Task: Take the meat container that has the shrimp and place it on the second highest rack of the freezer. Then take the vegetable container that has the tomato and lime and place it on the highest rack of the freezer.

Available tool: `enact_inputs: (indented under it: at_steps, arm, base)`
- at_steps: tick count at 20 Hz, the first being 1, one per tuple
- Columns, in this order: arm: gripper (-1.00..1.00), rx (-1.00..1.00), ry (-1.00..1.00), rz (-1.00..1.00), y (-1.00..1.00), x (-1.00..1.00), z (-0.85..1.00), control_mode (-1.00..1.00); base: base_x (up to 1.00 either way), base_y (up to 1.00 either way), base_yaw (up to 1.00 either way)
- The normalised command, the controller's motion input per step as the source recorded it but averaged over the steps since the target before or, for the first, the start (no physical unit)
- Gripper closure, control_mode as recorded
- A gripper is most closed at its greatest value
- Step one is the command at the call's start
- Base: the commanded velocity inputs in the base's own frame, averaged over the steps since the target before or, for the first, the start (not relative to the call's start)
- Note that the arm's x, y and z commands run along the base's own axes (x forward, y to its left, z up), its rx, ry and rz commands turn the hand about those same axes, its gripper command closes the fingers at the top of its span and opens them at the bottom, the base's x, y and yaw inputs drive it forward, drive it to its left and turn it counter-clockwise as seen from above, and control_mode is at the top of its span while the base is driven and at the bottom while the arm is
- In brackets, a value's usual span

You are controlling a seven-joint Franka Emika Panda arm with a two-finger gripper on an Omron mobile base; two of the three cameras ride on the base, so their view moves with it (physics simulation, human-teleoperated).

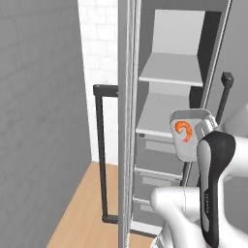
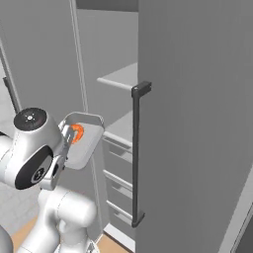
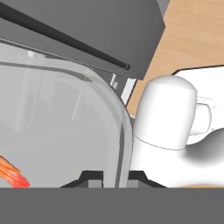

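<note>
The meat container [image 1: 190, 140] is a clear shallow tray, held roughly level, its inside seen from above by the base cameras, with the orange shrimp [image 1: 183, 131] lying in it. My gripper [image 1: 205, 128] is shut on its rim, holding it in the air in front of the open freezer [image 1: 213, 58]. The tray hangs about level with the second highest rack [image 1: 157, 118]; the highest rack [image 1: 172, 72] is one shelf up. From the right I see the container [image 2: 84, 146], shrimp [image 2: 76, 133], gripper [image 2: 64, 134] and both racks [image 2: 121, 129], [image 2: 121, 76]. In the hand view the fingers pinch the container's rim [image 3: 123, 131] at my gripper [image 3: 117, 177], with the shrimp [image 3: 11, 173] at lower left.
Grey drawer fronts [image 1: 157, 162] fill the freezer below the racks. The freezer door [image 1: 126, 121] stands open edge-on to the left, its black bar handle [image 1: 100, 155] facing the white brick wall. A neighbouring grey door [image 2: 197, 123] with a black handle [image 2: 137, 153] closes the right side. Wooden floor [image 1: 82, 208] lies below.
</note>
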Motion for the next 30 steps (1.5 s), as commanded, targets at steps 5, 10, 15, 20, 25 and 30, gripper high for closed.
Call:
enact_inputs:
  at_steps: [5,10,15,20,25,30]
  arm:
    - [1.0,0.0,0.0,0.0,0.0,0.0,0.0,1.0]
    - [1.0,0.0,0.0,0.0,0.0,0.0,0.0,1.0]
    - [1.0,0.0,0.0,0.0,0.0,0.0,0.0,1.0]
    - [1.0,0.0,0.0,0.0,0.0,0.0,0.0,1.0]
    - [1.0,0.0,0.0,0.0,0.0,0.0,0.0,1.0]
    - [1.0,0.0,0.0,-0.11,0.06,0.0,0.0,-1.0]
  base:
    - [0.67,0.0,-0.21]
    - [0.72,0.08,-0.02]
    - [0.43,0.49,0.05]
    - [0.06,0.14,0.02]
    - [-0.02,0.08,-0.03]
    - [0.04,0.12,-0.11]
